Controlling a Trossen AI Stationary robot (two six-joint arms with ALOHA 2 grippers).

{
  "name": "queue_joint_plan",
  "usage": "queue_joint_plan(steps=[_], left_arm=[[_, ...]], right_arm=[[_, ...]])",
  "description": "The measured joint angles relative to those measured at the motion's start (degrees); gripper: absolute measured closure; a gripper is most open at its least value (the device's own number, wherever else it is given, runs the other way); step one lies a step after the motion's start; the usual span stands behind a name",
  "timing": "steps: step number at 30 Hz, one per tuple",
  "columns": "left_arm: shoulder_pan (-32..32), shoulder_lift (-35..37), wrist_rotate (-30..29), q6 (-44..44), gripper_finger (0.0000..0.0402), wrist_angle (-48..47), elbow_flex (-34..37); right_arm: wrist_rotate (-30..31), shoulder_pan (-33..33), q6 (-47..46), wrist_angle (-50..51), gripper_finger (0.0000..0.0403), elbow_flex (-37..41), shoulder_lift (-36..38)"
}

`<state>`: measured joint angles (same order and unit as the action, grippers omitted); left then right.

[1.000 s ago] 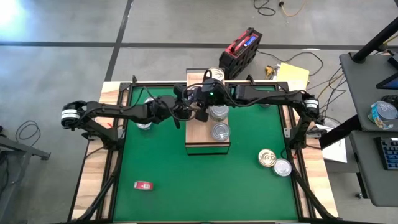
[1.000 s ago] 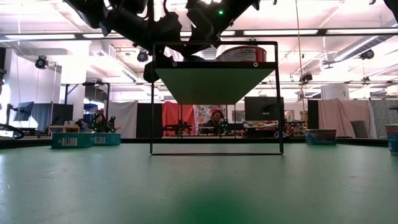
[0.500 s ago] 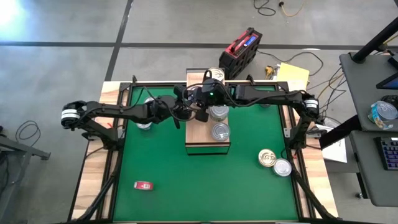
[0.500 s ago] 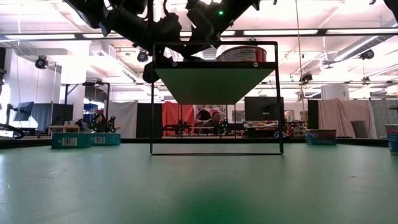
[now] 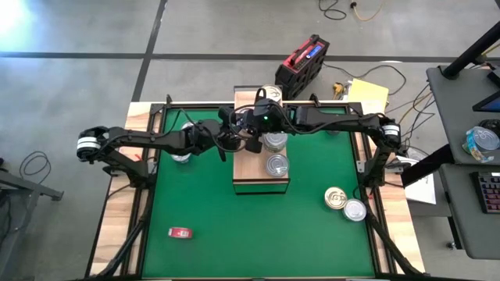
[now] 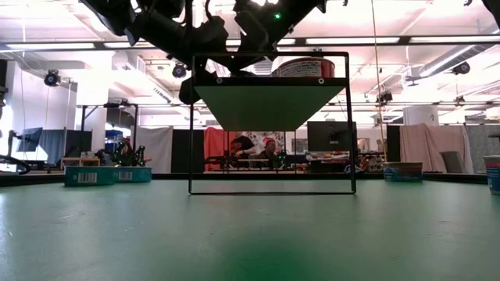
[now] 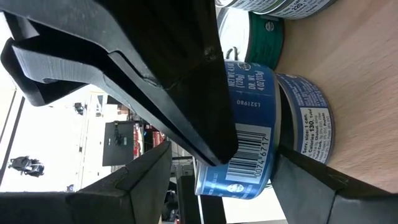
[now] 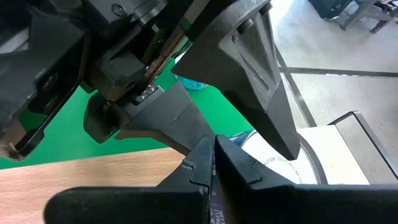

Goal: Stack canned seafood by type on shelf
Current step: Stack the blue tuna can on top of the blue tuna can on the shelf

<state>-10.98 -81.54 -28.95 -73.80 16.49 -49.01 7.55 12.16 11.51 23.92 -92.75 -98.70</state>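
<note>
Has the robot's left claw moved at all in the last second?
No. In the high view the left gripper sits at the same spot over the shelf edge as before.

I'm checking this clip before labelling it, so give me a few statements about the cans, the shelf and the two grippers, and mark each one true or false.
1. Both arms reach in over the far part of the shelf. True.
2. The right gripper has its fingers spread wide. False: they are shut, pressed together.
3. Two cans sit on the green mat off to the right of the shelf. True.
4. The small red object lies on the shelf. False: it lies on the mat, near the front left.
5. The left gripper is at a blue-labelled can that stands on the shelf's wood. True.
6. The shelf holds no cans. False: silver-lidded cans sit on it.
</note>
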Motion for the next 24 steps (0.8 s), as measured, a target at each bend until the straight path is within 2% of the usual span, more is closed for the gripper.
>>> queue_joint_plan(steps=[14,24], left_arm=[[0.00,0.00,0.02,0.71,0.0161,0.07,0.00],[0.00,0.00,0.00,0.86,0.0130,0.24,0.00]], right_arm=[[0.00,0.00,0.02,0.02,0.0394,0.15,0.00],[0.00,0.00,0.00,0.11,0.0394,0.20,0.00]])
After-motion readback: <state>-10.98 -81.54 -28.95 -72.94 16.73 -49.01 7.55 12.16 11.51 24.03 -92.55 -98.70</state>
